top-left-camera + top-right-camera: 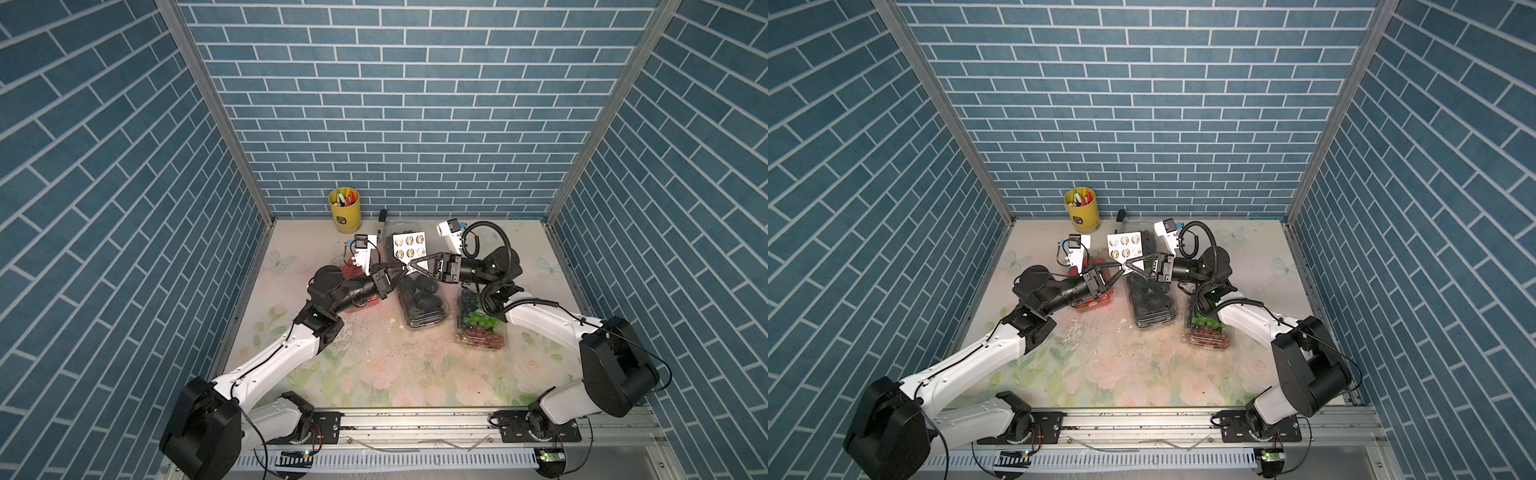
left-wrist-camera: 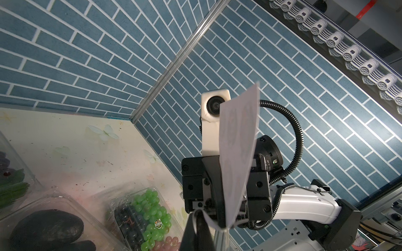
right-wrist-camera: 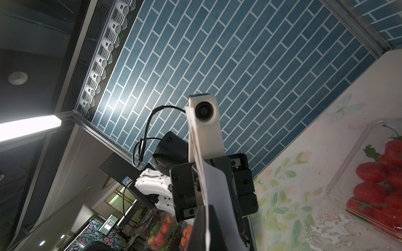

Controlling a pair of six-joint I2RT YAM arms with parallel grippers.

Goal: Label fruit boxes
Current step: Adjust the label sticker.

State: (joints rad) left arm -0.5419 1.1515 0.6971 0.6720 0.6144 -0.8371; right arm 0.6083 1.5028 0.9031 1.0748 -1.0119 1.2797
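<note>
sticker sheet pinched tip-to-tip, peel in hand

blue brick-print walls on three sides, floral tabletop (image 1: 395,374), yellow pen cup (image 1: 345,210) at the back. you have the sticker sheet (image 1: 409,246) up off the table, printed face toward the top camera, near the far end of the black-fruit box (image 1: 424,303).

the right gripper (image 1: 412,264) is clamped on the sheet's lower edge, probably as the anchor. the left gripper (image 1: 401,270) is closed on a white flap at the same corner. whether that flap is sticker or backing, the wrist views don't settle. facing tips read as a peel: one holds, one pulls.

boxes:
- the strawberry punnet (image 3: 374,178) lies under the left forearm.
- the dark grape box (image 1: 1148,239) sits behind the sheet.
- the mixed grape box (image 1: 482,328) lies under the right arm, with a round label (image 2: 158,223) on its lid.

i see no label on the other three from here.
</note>
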